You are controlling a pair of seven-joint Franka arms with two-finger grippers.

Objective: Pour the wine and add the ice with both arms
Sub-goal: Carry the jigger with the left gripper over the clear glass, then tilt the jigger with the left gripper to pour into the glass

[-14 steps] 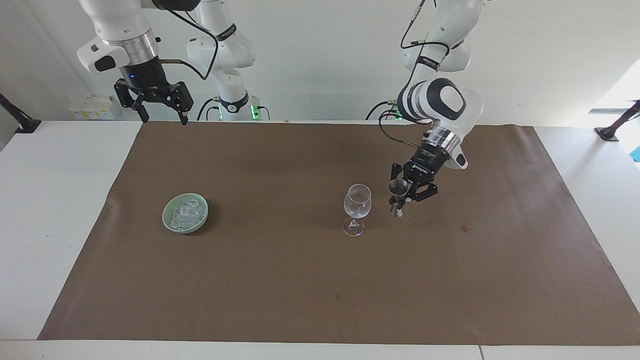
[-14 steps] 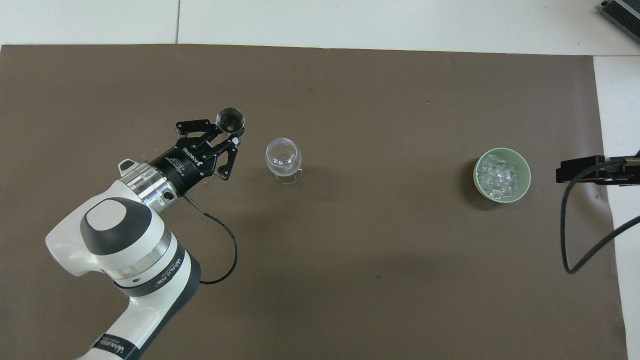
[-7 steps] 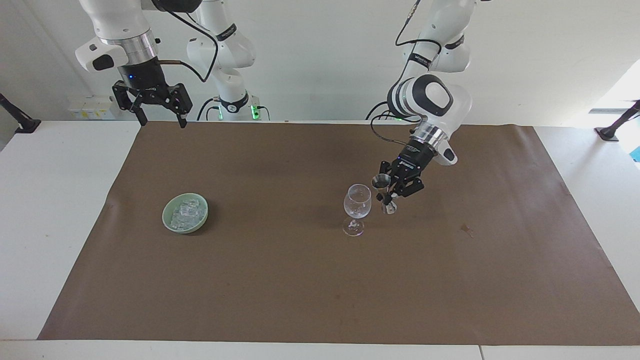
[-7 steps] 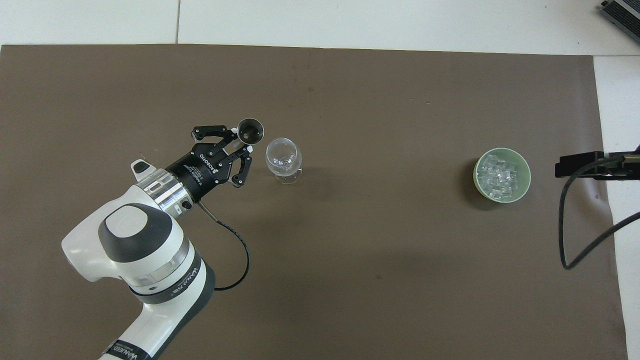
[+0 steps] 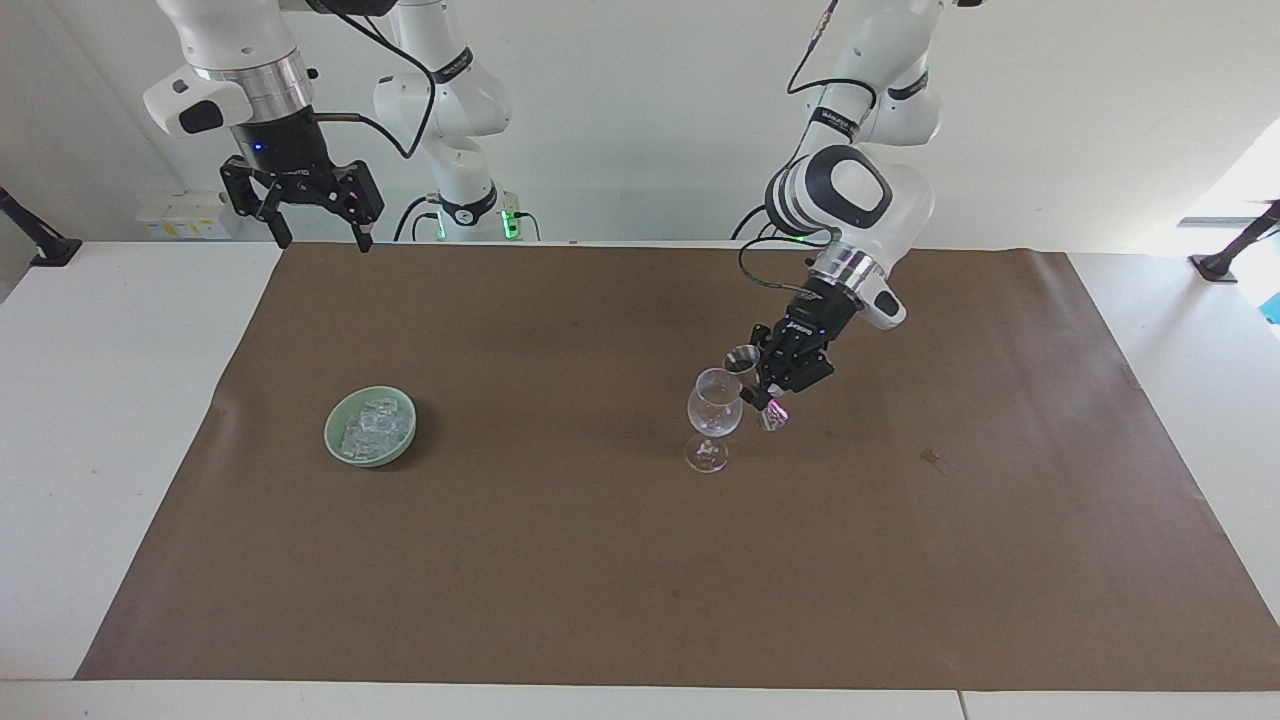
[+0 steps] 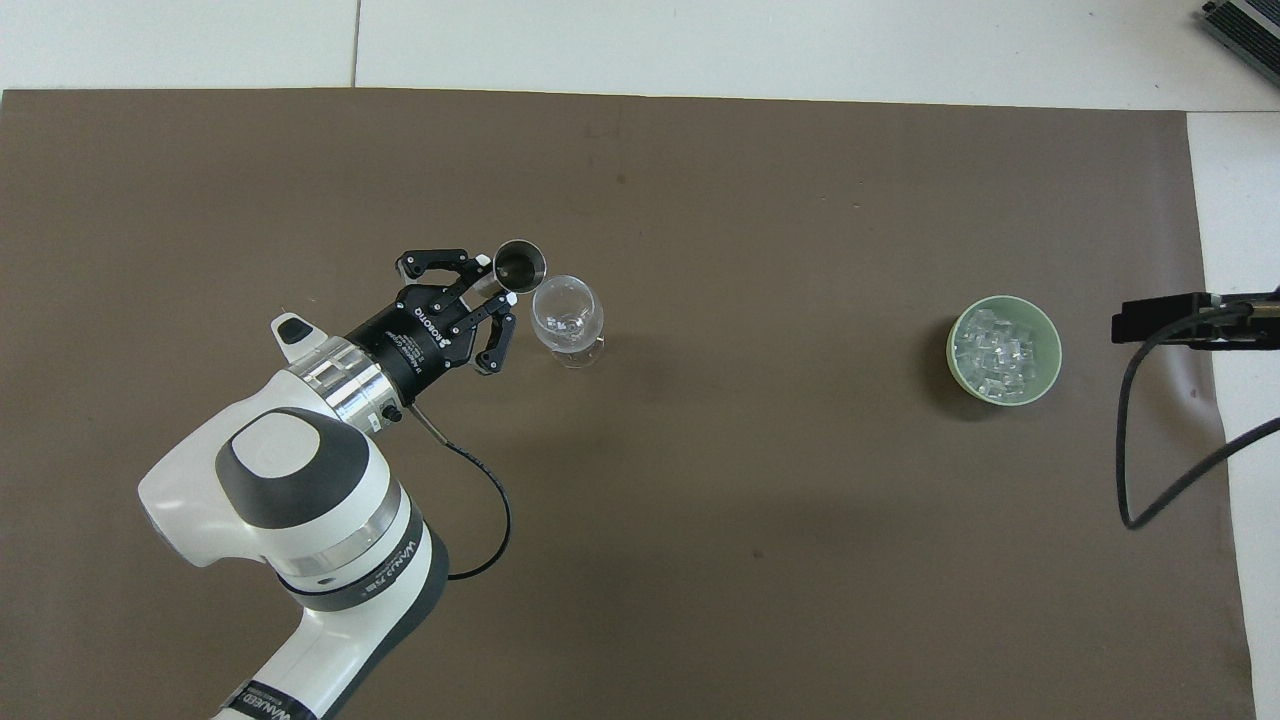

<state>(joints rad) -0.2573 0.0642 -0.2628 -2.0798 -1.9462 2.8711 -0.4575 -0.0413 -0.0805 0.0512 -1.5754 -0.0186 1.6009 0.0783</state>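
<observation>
Mostly ice [image 5: 368,426] in green bowl [image 5: 334,443].

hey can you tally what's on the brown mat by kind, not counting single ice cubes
Wine glass: 1
Green bowl of ice: 1
Metal jigger, held in the left gripper beside the glass: 1
Total: 3

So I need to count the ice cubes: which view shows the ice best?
The overhead view: it looks straight into the green bowl, so the ice spreads out cube by cube. In the facing view the ice is seen aslant, cubes overlapping.
</observation>
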